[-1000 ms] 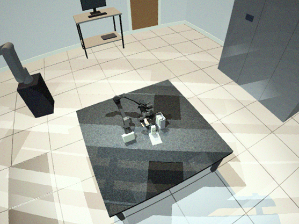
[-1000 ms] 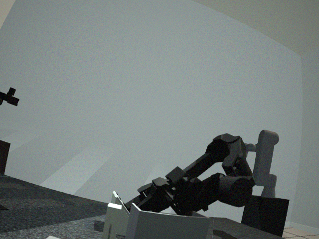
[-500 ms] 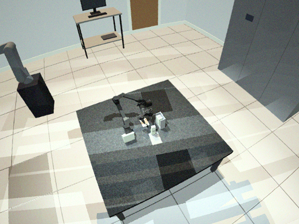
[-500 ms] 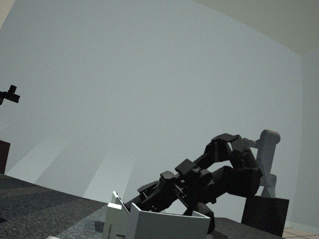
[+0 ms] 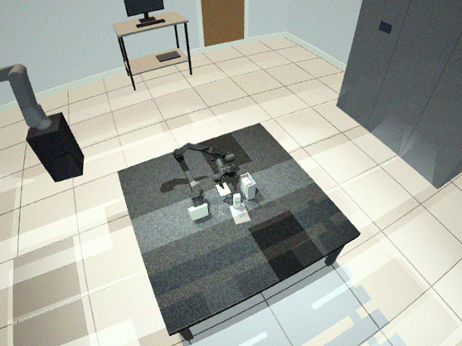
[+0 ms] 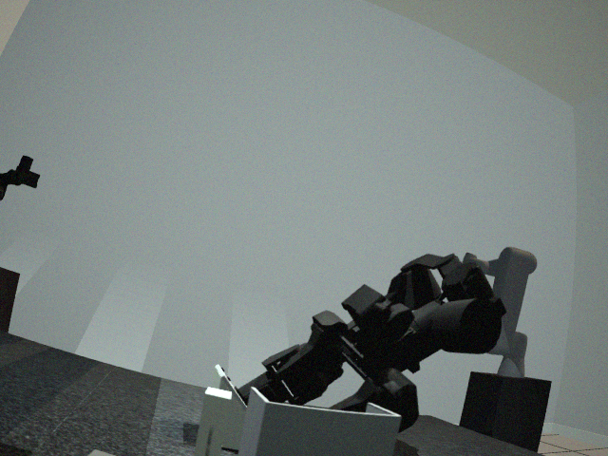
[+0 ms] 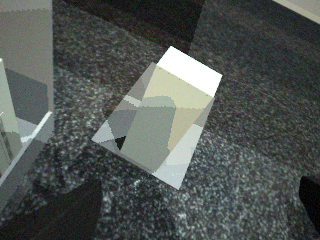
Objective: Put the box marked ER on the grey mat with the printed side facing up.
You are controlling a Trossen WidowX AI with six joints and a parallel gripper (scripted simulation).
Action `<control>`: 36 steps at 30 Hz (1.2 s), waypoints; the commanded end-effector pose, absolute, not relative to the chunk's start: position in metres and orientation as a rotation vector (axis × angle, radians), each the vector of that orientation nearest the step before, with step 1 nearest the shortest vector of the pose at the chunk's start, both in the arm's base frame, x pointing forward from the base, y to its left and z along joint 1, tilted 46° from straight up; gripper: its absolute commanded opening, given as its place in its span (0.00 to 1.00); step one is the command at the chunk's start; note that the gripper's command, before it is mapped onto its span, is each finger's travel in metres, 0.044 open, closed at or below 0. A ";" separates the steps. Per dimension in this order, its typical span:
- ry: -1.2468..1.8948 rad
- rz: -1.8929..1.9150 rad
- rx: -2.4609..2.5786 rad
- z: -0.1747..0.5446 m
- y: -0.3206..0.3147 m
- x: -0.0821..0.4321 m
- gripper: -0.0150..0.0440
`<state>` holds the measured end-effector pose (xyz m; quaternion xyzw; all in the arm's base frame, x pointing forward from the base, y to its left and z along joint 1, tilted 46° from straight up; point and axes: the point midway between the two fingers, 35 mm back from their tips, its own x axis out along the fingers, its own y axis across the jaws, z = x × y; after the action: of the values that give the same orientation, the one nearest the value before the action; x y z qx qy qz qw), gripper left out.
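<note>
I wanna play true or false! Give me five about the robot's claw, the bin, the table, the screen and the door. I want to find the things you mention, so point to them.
1. The claw [image 5: 226,183] [image 6: 248,389] [image 7: 199,186] is squeezing a box. False: it is open and holds nothing.
2. The bin [image 5: 251,192] [image 6: 324,431] [image 7: 30,155] is on the dark table [image 5: 211,272] [image 6: 98,402] [image 7: 250,190]. True.
3. The screen [image 5: 143,1] is on the floor. False: it stands on a desk [image 5: 173,18].
4. The door [image 5: 222,6] is brown. True.
5. The table is bright pink. False: it is dark grey and black.
</note>
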<state>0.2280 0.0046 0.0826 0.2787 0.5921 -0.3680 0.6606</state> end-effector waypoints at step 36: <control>1.520 -0.825 0.717 0.085 -0.037 0.237 1.00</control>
<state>0.2361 -0.0337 0.0889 0.3016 0.6389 -0.3593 0.6097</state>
